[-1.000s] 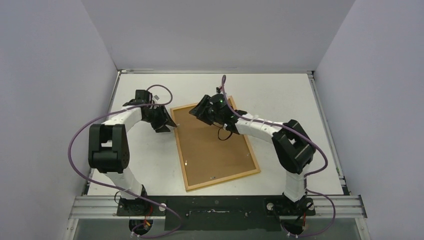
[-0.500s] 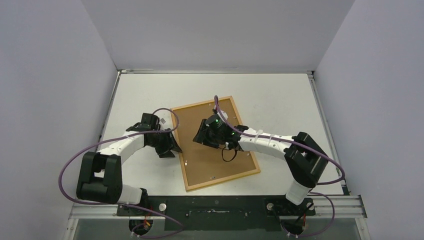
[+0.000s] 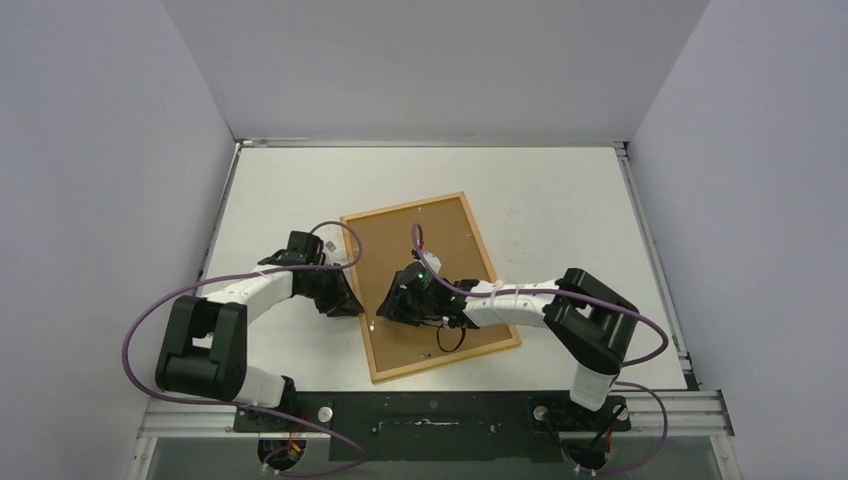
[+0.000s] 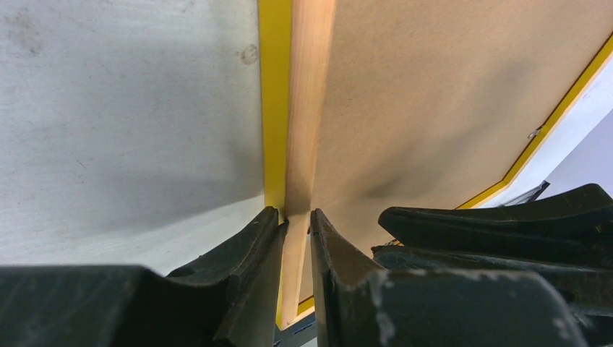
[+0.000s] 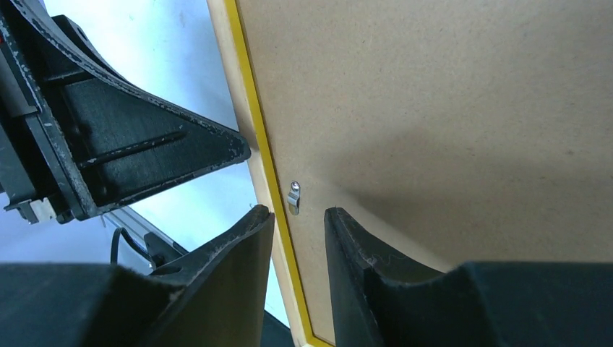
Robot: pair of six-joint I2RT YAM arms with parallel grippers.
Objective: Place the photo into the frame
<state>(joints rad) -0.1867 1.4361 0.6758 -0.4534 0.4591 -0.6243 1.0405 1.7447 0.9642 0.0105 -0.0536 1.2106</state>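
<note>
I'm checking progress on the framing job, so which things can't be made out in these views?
Photo: seen in no view; if inside, the backing board covers it.
Frame front: turned down to the table, all views.
Left end effector: straddles the frame's rail in the left wrist view; whether it pinches is unclear.

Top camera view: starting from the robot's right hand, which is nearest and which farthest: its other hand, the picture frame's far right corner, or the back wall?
1. Left hand: close beside the right hand, on its left.
2. Far right corner of the frame: further up the table.
3. Back wall: beyond the table's far edge.
</note>
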